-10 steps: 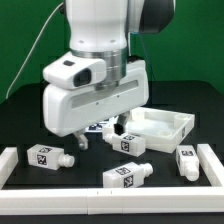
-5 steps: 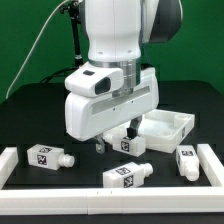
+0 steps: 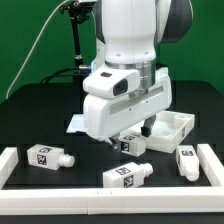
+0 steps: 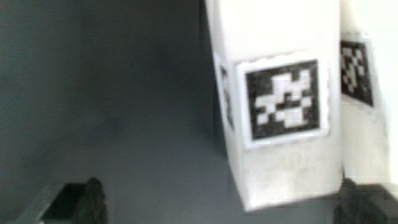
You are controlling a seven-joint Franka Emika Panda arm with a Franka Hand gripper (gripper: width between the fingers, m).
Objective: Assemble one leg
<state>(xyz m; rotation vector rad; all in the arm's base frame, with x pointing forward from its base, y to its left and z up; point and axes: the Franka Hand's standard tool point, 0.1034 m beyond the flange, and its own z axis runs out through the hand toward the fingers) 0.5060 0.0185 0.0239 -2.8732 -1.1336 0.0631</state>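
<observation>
Several white legs with black-and-white tags lie on the black table. One leg lies just in front of the white tray-like panel. Others lie at the exterior view's left, front middle and right. My gripper hangs low over the leg by the panel, open and empty. In the wrist view that leg's tagged white body lies between the two dark fingertips, close to one of them. I cannot tell whether it touches.
White rails border the table at the front, left and right. A corner of the marker board shows behind the gripper. A black stand and cable rise at the back.
The arm has moved toward the exterior view's right, from the middle of the table to over the leg beside the panel. The gripper stays open. No part has moved.
</observation>
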